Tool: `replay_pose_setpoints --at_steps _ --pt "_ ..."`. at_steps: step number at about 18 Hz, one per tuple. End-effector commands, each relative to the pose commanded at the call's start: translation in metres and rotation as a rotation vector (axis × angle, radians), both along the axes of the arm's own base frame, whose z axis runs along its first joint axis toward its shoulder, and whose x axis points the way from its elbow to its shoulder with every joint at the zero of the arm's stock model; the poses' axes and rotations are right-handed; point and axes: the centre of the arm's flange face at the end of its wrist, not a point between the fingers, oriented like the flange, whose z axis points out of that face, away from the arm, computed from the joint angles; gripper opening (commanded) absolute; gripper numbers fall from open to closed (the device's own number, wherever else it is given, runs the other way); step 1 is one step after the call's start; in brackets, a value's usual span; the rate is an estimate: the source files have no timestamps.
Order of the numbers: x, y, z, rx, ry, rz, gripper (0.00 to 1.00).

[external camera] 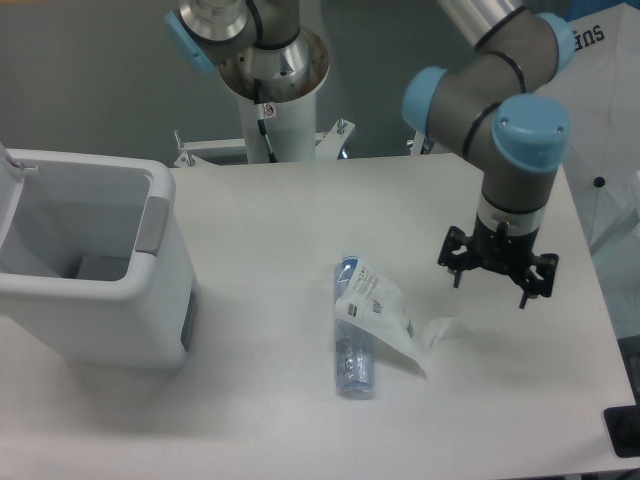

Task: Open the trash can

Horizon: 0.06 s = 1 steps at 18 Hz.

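White plastic, boxy and much the biggest thing here, the trash can (95,290) sits at the left edge of the frame with its long side running toward the back. Its inside shows and the lid seems to stand up at far left, so it looks open already; a grey tab (152,224) sits on the right rim. Pale tabletop (270,210) spreads to the right below a grey wall. Right of centre, well apart from the can, the pincer (497,272) hangs with fingers apart, holding nothing. Between them lies a clear bottle (353,340) with a loose white label (385,315).
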Motion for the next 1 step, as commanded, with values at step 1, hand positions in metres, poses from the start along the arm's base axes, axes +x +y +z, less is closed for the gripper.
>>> replay_pose_setpoints --at_steps 1 --pt "-0.0001 -0.0003 0.0000 -0.003 0.001 0.001 1.00"
